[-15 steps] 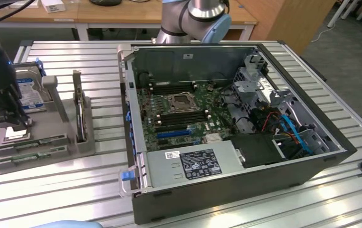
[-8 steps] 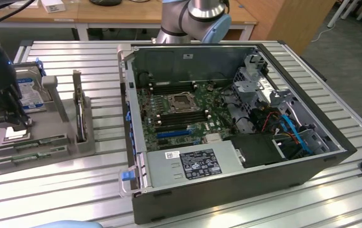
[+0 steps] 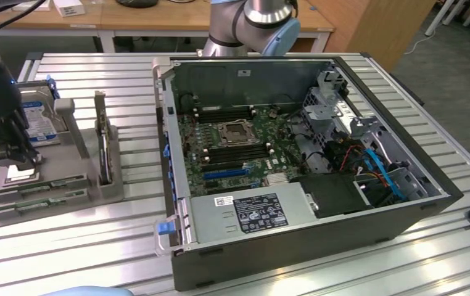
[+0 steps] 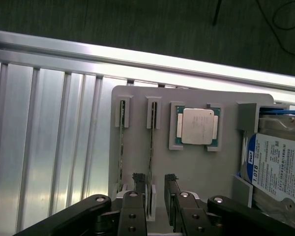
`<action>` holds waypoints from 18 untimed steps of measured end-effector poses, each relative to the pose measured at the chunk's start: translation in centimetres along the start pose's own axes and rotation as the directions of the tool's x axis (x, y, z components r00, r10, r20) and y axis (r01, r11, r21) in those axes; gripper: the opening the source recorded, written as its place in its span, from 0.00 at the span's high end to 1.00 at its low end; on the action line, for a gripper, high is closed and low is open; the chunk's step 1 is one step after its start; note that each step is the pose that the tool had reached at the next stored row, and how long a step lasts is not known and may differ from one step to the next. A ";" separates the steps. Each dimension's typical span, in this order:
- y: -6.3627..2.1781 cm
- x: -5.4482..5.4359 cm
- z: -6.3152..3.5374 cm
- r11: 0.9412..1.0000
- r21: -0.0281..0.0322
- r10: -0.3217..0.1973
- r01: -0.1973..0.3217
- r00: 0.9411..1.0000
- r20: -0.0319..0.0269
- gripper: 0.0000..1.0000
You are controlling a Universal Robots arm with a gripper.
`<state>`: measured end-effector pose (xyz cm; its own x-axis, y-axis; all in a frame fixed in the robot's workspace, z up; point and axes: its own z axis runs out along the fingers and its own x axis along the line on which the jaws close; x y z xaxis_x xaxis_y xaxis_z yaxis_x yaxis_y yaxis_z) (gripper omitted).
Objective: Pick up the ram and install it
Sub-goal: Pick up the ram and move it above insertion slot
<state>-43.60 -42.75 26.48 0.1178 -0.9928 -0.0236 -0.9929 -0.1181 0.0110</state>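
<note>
Two green ram sticks stand on edge in slots of a grey holder tray. In the wrist view one ram stick runs between my fingertips, and the other ram stick lies beside it. My gripper is open, its jaws on either side of the nearer stick's end, with a gap on each side. In the exterior view the gripper hangs over the tray's far left end, just beyond the ram sticks. The open computer case shows its motherboard with dark memory slots.
On the same tray sit a square silver CPU chip, a hard drive and an upright expansion card. The case stands on a slatted aluminium table at the exterior view's right. The table's edge rail lies beyond the tray.
</note>
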 end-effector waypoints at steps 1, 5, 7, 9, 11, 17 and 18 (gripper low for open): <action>0.00 0.0 0.08 1.000 0.001 0.000 0.000 1.000 0.000 0.70; 0.01 0.1 0.51 1.000 0.009 0.000 0.000 1.000 -0.001 0.70; 0.03 0.3 0.67 1.000 0.013 0.000 0.000 1.000 -0.002 0.70; 0.06 0.5 0.75 1.000 0.014 0.000 0.000 1.000 -0.003 0.70; 0.11 0.8 0.84 1.000 0.014 0.000 0.000 1.000 -0.005 0.70; 0.27 1.7 1.27 1.000 0.017 0.001 -0.001 1.000 -0.008 0.70; 0.31 1.8 1.38 1.000 0.018 0.001 -0.001 1.000 -0.009 0.70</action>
<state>-43.71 -44.53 25.06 0.1170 -0.9930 -0.0148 -0.9931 -0.1169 -0.0074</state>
